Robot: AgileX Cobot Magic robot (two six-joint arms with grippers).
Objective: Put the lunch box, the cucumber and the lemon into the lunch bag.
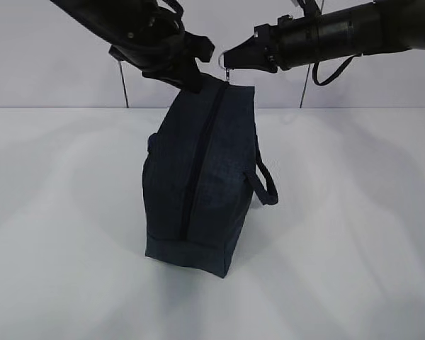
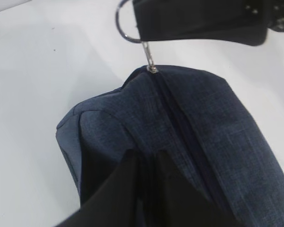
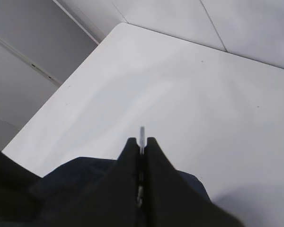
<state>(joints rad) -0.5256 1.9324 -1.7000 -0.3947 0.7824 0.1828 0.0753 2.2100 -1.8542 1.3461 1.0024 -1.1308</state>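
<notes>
Lunch bag: you have the navy lunch bag (image 1: pixel 198 184) standing on end near the middle of the white tabletop (image 1: pixel 354 234), its closed zipper line running down the side that faces the exterior camera.
Left gripper: your left gripper (image 1: pixel 186 79) is pinched nearly closed on a fold of fabric at the bag's upper end; in the left wrist view its dark fingers (image 2: pixel 128 189) press into the cloth beside the zipper seam.
Right gripper: your right gripper (image 1: pixel 230 59) is clamped tight on the silver ring pull (image 2: pixel 125 26), which hangs off the zipper slider (image 2: pixel 152 69) at the bag's top corner.
Handle: one loop handle (image 1: pixel 265 185) droops off the bag's right side.
Open room: the tabletop is bare on both sides of the bag and toward the near edge; the far edge meets a pale wall just behind the bag.
Writing: you can read no brand or label on the bag or the arms.
Hidden: the right wrist view shows only a sliver of ring between its fingers (image 3: pixel 128 189), with the bag mostly cut off below; the bag's inside is out of sight.
</notes>
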